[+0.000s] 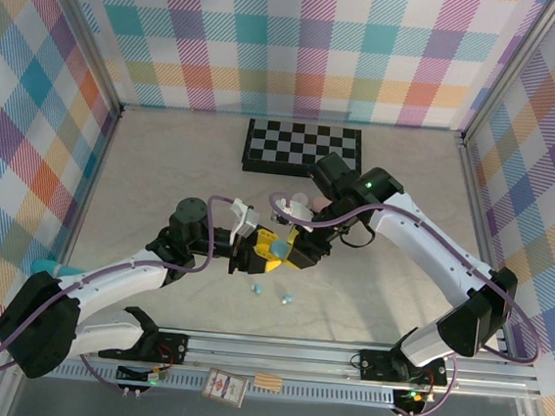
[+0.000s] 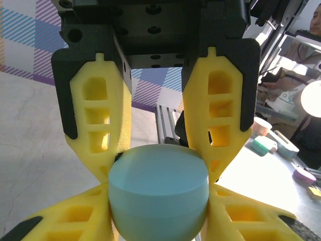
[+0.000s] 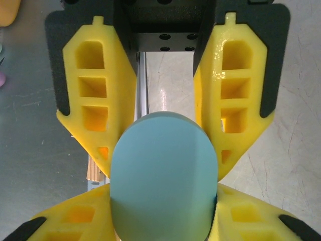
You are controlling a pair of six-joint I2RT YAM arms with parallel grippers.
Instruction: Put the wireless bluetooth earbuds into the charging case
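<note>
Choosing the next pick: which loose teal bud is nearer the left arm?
The left bud, lower-left of the gripped case; the right bud lies lower-right.

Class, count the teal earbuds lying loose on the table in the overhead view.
2. One teal earbud lies on the table, just below the teal case in the overhead view; the second earbud lies just right of it. Others may be hidden.

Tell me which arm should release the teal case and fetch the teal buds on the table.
Right, probably. Both the left gripper and right gripper clamp the teal case; the teal buds lie loose close by, one nearest the left gripper.
</note>
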